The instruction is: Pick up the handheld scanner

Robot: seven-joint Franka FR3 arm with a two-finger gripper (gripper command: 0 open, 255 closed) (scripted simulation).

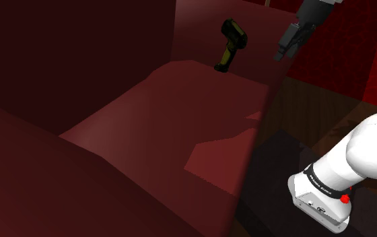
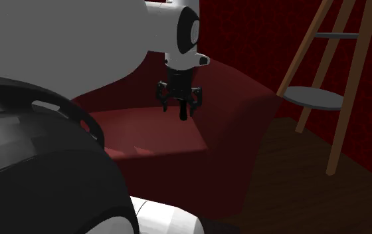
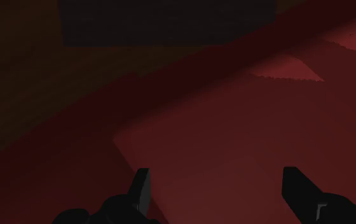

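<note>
The handheld scanner [image 1: 230,44] is black and yellow. It stands upright at the far end of the dark red sofa seat [image 1: 174,121], against the upright cushion behind it. My black gripper [image 1: 283,54] hangs in the air to the scanner's right in the shoulder view, above the seat's edge and apart from the scanner. In the second exterior view the gripper [image 2: 183,112] points down over the seat [image 2: 151,129]. The wrist view has the gripper [image 3: 220,191] open, its two fingertips [image 3: 142,186] wide apart over bare red cushion, with nothing between them.
Tall dark red sofa sides [image 1: 59,60] rise at the shoulder view's left. My dark stand [image 1: 281,168] sits beside the sofa on a wooden floor [image 1: 328,108]. A wooden ladder shelf [image 2: 347,86] with a grey round tray [image 2: 314,98] stands at the second exterior view's right.
</note>
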